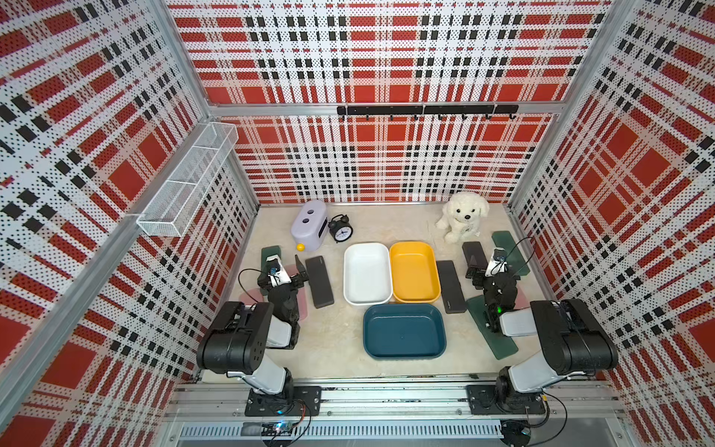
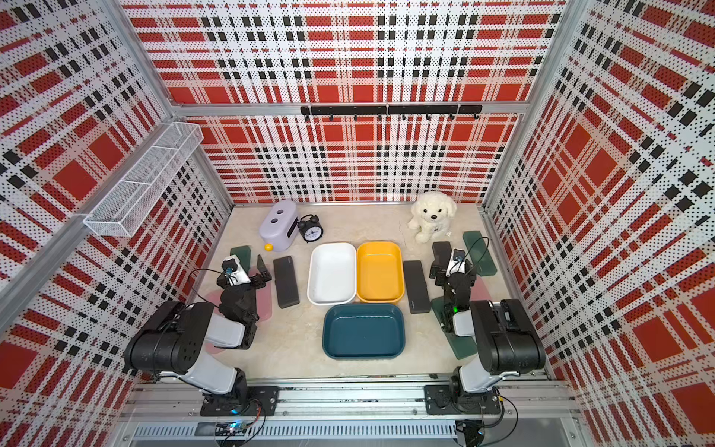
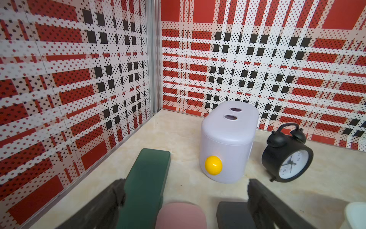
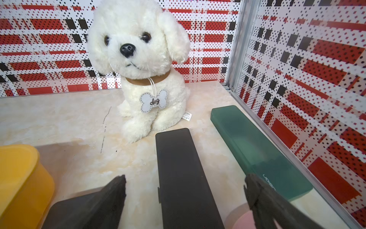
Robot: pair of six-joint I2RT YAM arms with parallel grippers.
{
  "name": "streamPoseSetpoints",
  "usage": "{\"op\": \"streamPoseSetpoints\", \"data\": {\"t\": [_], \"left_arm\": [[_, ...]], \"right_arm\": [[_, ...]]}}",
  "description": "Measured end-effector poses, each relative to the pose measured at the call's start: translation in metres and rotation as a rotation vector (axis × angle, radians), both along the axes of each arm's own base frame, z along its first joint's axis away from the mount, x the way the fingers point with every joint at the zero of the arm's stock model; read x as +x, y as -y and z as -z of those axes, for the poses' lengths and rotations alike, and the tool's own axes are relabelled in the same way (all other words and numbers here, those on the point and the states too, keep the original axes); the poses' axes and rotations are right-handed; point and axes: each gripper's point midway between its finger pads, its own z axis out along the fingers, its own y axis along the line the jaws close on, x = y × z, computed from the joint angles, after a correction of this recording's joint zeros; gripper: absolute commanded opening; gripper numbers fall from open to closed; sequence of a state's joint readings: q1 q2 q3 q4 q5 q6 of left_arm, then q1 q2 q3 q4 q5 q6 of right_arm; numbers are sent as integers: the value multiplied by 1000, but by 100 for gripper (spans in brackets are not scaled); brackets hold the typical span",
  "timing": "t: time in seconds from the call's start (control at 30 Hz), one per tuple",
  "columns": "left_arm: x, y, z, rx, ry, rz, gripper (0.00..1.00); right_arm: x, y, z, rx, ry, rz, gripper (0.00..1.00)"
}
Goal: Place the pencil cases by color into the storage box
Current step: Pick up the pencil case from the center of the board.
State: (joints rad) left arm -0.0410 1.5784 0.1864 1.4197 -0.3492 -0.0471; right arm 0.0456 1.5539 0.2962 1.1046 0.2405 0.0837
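The walls [image 1: 387,58] are dotted red, white and black plaid; the table [image 1: 340,348] is mottled cream. White bin [image 1: 366,274], yellow bin [image 1: 414,273], teal bin [image 1: 404,331]. Black pencil case [image 1: 319,281], dark green pencil case [image 4: 257,150], pale pink pencil case [image 3: 181,216]. Lilac box [image 3: 227,142] — yellow knob [image 3: 213,165]; black clock [image 3: 287,156]; white plush dog [image 4: 138,49].

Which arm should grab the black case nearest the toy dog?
Right. The right gripper, open, is lined up over that black case; the left gripper is left of the white bin.

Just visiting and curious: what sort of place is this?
Probably a robot test booth, not a home: a left arm and right arm bolted to a metal rail, plaid panel walls, a plush dog prop.
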Motion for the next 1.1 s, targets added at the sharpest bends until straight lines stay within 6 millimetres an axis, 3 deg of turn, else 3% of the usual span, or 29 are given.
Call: {"op": "streamPoseSetpoints", "data": {"t": [0.87,0.97,1.07,1.1], "left_arm": [[0,0,0,0,0,-1,99],[0,1,0,4,-18,-20,99],[4,4,-18,11,-1,-54,100],[4,6,-28,14,14,-71,100]], "right_arm": [[0,0,0,0,0,0,100],[0,0,0,0,-2,0,96],[10,0,2,3,-85,3,97],[20,0,-7,4,-103,4,97]]}}
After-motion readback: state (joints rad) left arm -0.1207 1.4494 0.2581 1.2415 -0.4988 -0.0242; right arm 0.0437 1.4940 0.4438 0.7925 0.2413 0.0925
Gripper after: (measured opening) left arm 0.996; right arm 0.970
